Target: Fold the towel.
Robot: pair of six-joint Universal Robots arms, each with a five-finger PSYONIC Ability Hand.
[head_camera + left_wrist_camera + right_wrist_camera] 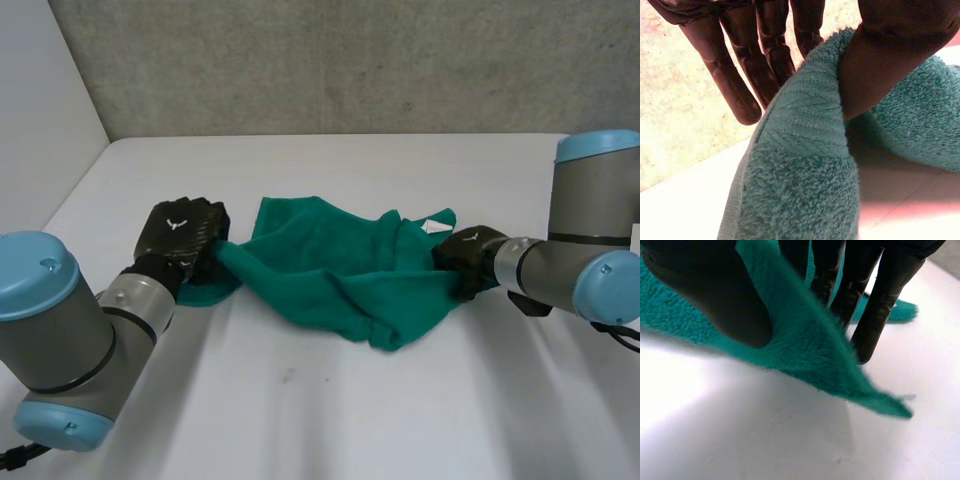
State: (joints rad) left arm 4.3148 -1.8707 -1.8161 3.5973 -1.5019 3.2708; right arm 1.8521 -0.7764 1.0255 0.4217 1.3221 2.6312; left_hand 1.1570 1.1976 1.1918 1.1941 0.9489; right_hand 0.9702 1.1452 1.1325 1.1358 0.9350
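Green terry towel [330,265], rumpled, fluffy

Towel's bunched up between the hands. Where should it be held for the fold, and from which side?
By its two ends, each from its own outer side: the towel is crumpled in the middle, and only its ends reach outward. The left hand pinches the left edge, the right hand a corner; those holds look sound.
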